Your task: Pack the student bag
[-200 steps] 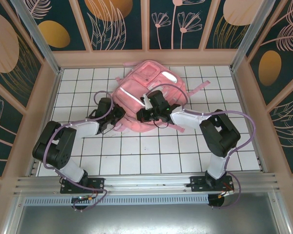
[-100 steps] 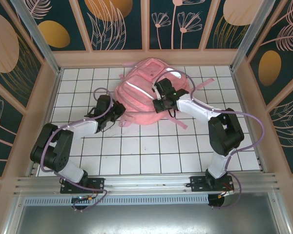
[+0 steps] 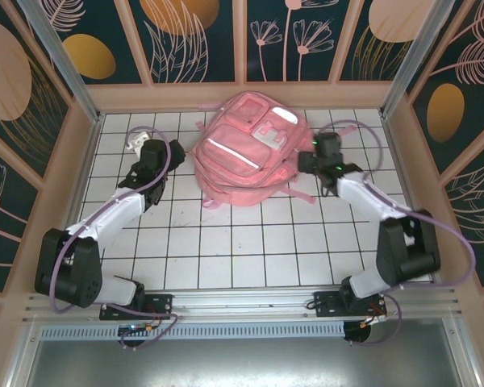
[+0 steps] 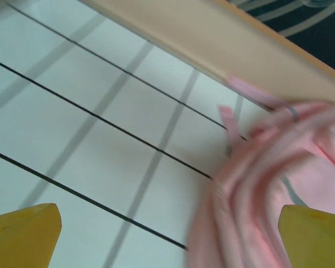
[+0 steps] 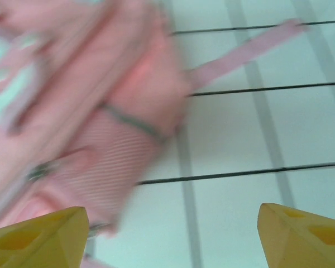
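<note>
Student bag (image 3: 246, 149) lies flat on the tiled table (image 3: 250, 242), close between the two grippers. The left gripper (image 3: 174, 150) has its jaws spread wide with nothing between them. Its wrist view puts the yellow fingertips (image 4: 22, 234) at the bottom corners. The bag's blurred pink folds (image 4: 268, 167) lie just ahead, toward the finger on that picture's right side. Bare tiles lie ahead of the other finger, with a wooden rail (image 4: 212, 33) beyond. The right gripper (image 3: 306, 160) is likewise spread and empty. Its own camera shows the bag's side with a ribbed pocket (image 5: 117, 151) ahead, toward that picture's left finger, and a pink strap (image 5: 240, 53) trailing over the tiles farther out. The overhead view shows what the wrist cameras miss: the bag's front faces up, with a shiny strip (image 3: 226, 151) and a white patch (image 3: 272, 135). The bag sits just right of the left gripper and just left of the right one.
</note>
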{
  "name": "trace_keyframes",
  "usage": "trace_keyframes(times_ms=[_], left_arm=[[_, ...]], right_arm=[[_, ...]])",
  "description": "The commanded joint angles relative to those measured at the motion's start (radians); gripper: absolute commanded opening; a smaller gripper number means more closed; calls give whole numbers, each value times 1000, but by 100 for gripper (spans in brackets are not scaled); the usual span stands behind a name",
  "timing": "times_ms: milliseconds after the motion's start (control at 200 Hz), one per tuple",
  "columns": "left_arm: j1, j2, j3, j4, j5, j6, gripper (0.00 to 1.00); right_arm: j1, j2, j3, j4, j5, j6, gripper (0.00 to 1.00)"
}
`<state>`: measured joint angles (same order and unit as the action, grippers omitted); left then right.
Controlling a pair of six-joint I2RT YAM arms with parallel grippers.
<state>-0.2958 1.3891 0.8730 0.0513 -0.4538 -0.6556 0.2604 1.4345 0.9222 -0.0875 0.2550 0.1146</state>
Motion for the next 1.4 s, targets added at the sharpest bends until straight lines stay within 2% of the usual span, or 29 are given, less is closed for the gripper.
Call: trace_keyframes(times_ms=[0, 175, 240, 300, 355, 415, 440, 470, 505, 540, 675, 730, 760, 810, 860, 1051, 1106, 1151, 1206, 1261, 1321, 1396], left_arm=[[20, -16, -64, 13, -297, 182, 99], [41, 13, -168, 157, -414, 295, 99], [53, 30, -224, 248, -401, 319, 99], [60, 36, -248, 301, -411, 351, 99], [80, 34, -298, 409, -362, 389, 99], [120, 31, -361, 515, -300, 397, 99], [132, 31, -384, 553, -279, 399, 99], [143, 33, -412, 613, -263, 412, 99], [147, 36, -450, 700, -253, 439, 99], [149, 37, -486, 790, -229, 471, 99], [155, 52, -538, 988, -132, 565, 99], [164, 95, -565, 1092, -95, 584, 99], [172, 124, -574, 1148, -88, 586, 99], [182, 99, -560, 1065, -68, 564, 99], [190, 96, -602, 1149, -51, 565, 99], [208, 89, -626, 1178, 19, 563, 99], [222, 102, -643, 1202, 69, 561, 99], [236, 168, -685, 1390, 72, 560, 99], [236, 117, -649, 1221, 94, 552, 99], [236, 152, -670, 1329, 89, 562, 99], [236, 127, -659, 1258, 92, 556, 99], [236, 133, -661, 1273, 90, 559, 99]], right_arm=[[-83, -101, -185, 321, 86, 14, 79], [-187, -104, -431, 709, 75, -22, 79], [-187, -73, -504, 872, 74, -40, 80], [-178, -39, -531, 952, 79, -88, 80], [-169, -5, -566, 1060, 113, -113, 80], [-181, 24, -588, 1115, 68, -115, 81], [-181, 36, -600, 1145, 56, -119, 85], [-183, 50, -617, 1186, 33, -128, 97], [-185, 70, -638, 1246, 20, -136, 99], [-191, 58, -636, 1215, 1, -122, 99], [-288, 73, -663, 1260, -207, -78, 99], [-289, 112, -706, 1388, -208, -87, 99], [-279, 107, -700, 1356, -176, -83, 99], [-278, 107, -700, 1364, -177, -84, 99], [-279, 102, -696, 1347, -175, -82, 99], [-277, 104, -697, 1349, -174, -84, 99], [-277, 103, -698, 1352, -174, -84, 99], [-277, 104, -697, 1353, -174, -84, 99], [-276, 103, -698, 1353, -174, -83, 99], [-277, 104, -698, 1352, -174, -84, 99], [-277, 103, -698, 1352, -174, -84, 99], [-276, 103, -698, 1353, -174, -84, 99]])
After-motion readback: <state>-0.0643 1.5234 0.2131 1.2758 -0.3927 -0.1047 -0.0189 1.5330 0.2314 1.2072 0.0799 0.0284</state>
